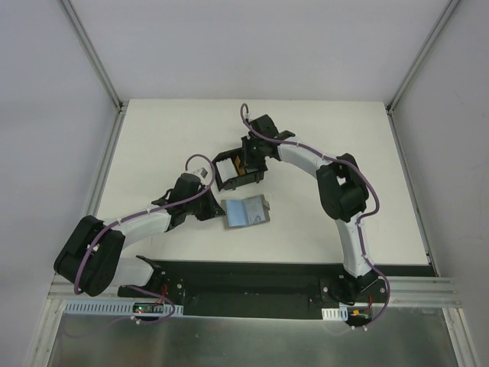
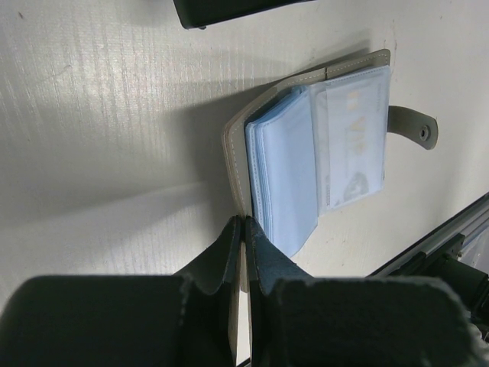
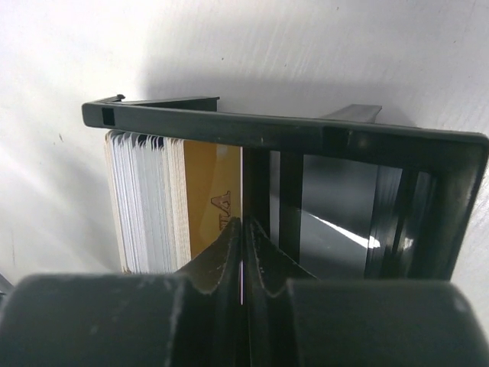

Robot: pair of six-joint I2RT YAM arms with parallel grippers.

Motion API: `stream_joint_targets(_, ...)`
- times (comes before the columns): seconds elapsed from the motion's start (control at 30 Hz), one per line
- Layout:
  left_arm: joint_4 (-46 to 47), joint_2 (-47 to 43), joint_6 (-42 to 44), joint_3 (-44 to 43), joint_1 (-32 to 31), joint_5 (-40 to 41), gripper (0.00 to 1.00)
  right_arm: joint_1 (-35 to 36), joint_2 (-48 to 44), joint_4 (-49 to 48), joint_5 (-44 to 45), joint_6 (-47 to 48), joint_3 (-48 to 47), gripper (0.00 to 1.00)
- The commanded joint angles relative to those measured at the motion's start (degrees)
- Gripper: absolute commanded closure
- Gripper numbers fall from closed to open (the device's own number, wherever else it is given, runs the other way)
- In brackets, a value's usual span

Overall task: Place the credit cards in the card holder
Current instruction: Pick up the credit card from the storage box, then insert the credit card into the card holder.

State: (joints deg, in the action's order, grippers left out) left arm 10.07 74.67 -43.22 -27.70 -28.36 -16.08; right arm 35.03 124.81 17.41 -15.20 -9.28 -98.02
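1. The small flat grey folding card holder [image 2: 336, 138] lies open on the white table [image 1: 168, 130], pale blue sleeves facing up, near the black plastic divider tray [image 3: 267, 131].
2. The left gripper [image 2: 243, 223] is clamped on the edge of its grey cover, likely pinning it open for loading.
3. The thin whitish plastic cards [image 3: 145, 199] and one gold-yellow card [image 3: 210, 191] stand on edge in the tray, where they can be plucked singly.
4. The right gripper [image 3: 243, 222] sits at that stack with its jaws pressed together. I cannot tell whether a card is nipped between them.
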Motion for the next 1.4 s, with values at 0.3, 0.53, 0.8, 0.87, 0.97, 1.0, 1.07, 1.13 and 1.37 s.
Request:
stream_joint_targets(0.3, 0.22, -0.58, 1.30, 0.02, 1.03, -1.15, 1.00, 0.66, -0.62, 2.55, 2.54, 2.86, -3.59, 1.00)
stream_joint_targets(0.53, 0.22, -0.67, 1.39, 0.81, 1.03, -1.24, 1.00, 0.48, -8.87, 1.58, 4.56, 5.41, -1.39, 1.00)
stream_joint_targets(0.8, 0.22, -0.93, 1.03, 1.25, 1.03, -1.33, 1.00, -0.13, -18.01, -0.09, 5.88, 4.71, 4.93, 1.00)
stream_joint_targets(0.87, 0.31, -0.85, 0.95, 1.34, 1.03, -1.15, 1.00, 0.30, -22.14, -1.41, 7.37, 4.01, 8.79, 1.00)
stream_joint_targets(0.97, 0.48, -0.85, 0.86, 1.42, 1.03, -1.24, 1.00, 2.67, -27.68, -1.59, 13.86, 4.09, 14.06, 1.00)
stream_joint_targets(1.0, 0.48, -0.93, 0.68, 1.42, 1.03, -1.33, 1.00, 3.98, -29.17, -1.59, 16.75, 4.09, 16.26, 1.00)
stream_joint_targets(1.07, 0.57, -0.76, 0.77, 1.42, 1.03, -1.33, 1.00, 6.45, -32.95, -2.81, 20.28, 2.87, 21.18, 1.00)
stream_joint_targets(1.13, 0.48, -0.85, 0.68, 1.51, 1.03, -1.33, 1.00, 6.99, -37.17, -8.67, 17.60, -1.85, 28.46, 1.00)
stream_joint_targets(1.37, 1.10, -0.32, 0.77, 2.39, 1.03, -1.68, 1.00, 6.72, -41.24, -29.77, -2.44, -18.65, 48.95, 1.00)
